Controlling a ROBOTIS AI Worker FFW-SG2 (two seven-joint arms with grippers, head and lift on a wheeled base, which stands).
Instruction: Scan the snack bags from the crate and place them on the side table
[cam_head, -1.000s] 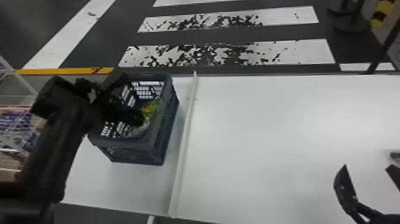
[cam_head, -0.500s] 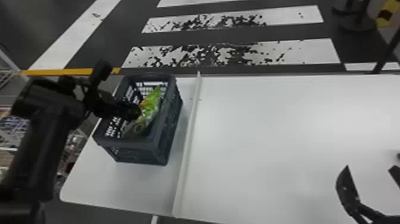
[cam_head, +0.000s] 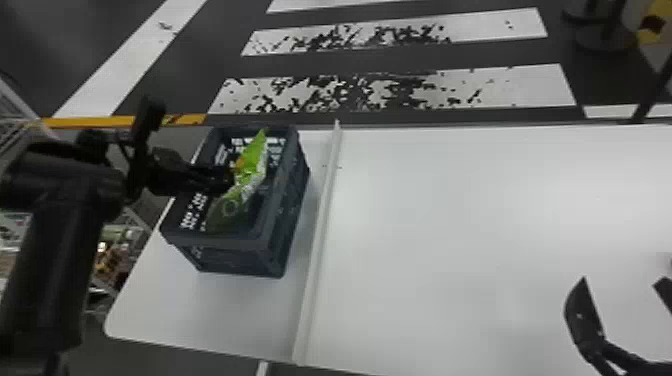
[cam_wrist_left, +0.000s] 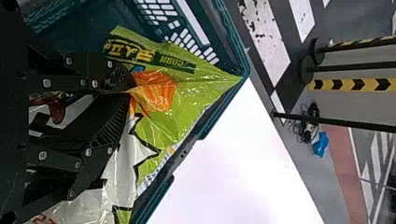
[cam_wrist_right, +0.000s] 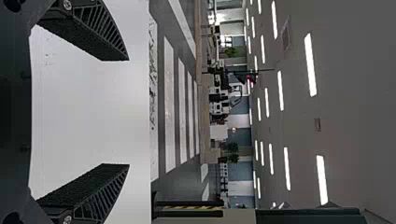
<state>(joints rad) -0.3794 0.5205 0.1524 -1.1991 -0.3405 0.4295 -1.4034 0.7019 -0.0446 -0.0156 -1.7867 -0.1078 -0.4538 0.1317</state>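
On the white table (cam_head: 475, 225) the crate (cam_head: 222, 245) is set; inside it, the bag (cam_head: 254, 162) has been drawn higher, pinched by the left gripper (cam_wrist_left: 130, 91). Extraction seems under way, before scanning. The right gripper (cam_wrist_right: 129, 112) is spread wide.

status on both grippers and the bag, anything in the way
Left gripper shut on bag at crate. Right gripper open over table. Crate rim close beside bag, might snag.
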